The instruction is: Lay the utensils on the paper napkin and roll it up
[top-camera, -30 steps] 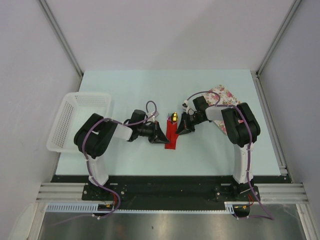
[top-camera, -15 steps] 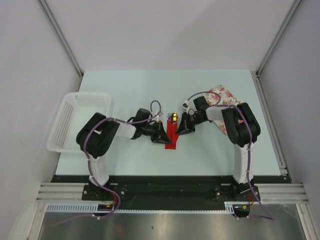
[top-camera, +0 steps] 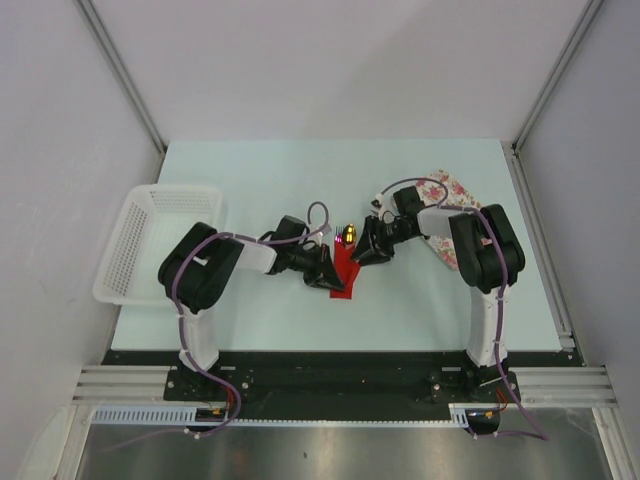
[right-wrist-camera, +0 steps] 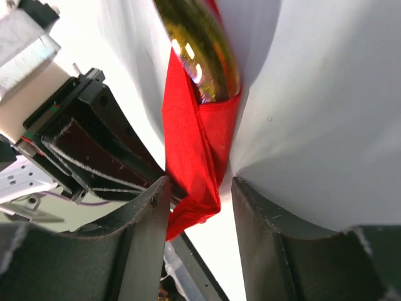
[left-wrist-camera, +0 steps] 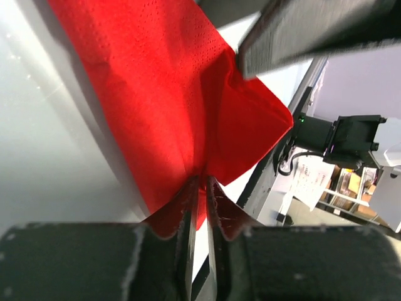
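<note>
Your two arms meet at mid-frame in the top view over one paper napkin (top-camera: 344,272). It is a narrow red roll, its long axis running near to far and leaning slightly right at the far end. The left gripper (left-wrist-camera: 200,191) has its jaws nearly together, pinching a puckered fold of the paper; only the left wrist view shows that. The right gripper (right-wrist-camera: 199,194) stands with jaws apart, straddling the roll. One gold spoon (right-wrist-camera: 200,56) bowl juts from the far end, with one pink-purple fork (top-camera: 340,238) tip just left of it. There is one white basket (top-camera: 160,240) at the left and one floral cloth (top-camera: 452,188) at the upper right.
</note>
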Action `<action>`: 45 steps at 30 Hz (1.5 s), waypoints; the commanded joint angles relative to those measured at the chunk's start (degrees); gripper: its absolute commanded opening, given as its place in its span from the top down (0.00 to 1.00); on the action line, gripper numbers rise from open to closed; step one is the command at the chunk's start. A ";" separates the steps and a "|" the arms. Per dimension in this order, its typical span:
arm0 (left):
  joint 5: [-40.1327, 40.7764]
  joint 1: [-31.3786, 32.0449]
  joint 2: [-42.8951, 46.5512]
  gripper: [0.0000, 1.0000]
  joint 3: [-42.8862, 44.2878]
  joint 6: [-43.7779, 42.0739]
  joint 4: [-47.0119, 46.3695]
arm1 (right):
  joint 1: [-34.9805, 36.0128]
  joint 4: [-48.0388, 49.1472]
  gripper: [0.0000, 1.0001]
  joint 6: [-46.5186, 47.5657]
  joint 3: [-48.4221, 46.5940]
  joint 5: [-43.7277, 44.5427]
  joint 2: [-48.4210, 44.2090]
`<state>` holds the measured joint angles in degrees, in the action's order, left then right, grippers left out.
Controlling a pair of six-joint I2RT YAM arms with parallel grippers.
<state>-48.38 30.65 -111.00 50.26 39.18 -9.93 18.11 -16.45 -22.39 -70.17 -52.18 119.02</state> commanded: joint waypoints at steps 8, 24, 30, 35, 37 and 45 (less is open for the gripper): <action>1.97 0.99 -1.68 0.76 1.42 -4.99 5.19 | 2.46 -7.80 0.65 7.89 -4.80 6.39 2.97; -3.83 -0.25 6.85 0.66 -3.77 7.23 -15.47 | 2.28 -10.80 1.00 16.15 -3.75 12.81 4.90; -3.48 -0.16 4.48 0.70 -5.69 10.65 -17.57 | 2.20 -9.66 1.00 15.63 -3.48 12.90 5.08; -3.04 1.24 2.02 0.71 -2.91 6.02 -11.28 | 2.02 -9.48 1.00 15.54 -3.39 13.07 5.43; -2.95 2.74 1.23 0.70 -1.49 2.85 -6.53 | 1.76 -9.48 1.00 15.36 -3.48 12.98 5.61; -0.05 3.18 -3.34 0.65 3.09 -3.76 5.45 | 1.58 -9.13 1.00 15.18 -3.48 13.07 5.52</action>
<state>-50.76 33.78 -112.46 51.27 40.97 -11.97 19.99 -24.80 -10.31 -74.65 -47.99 121.54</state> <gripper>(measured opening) 0.332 0.009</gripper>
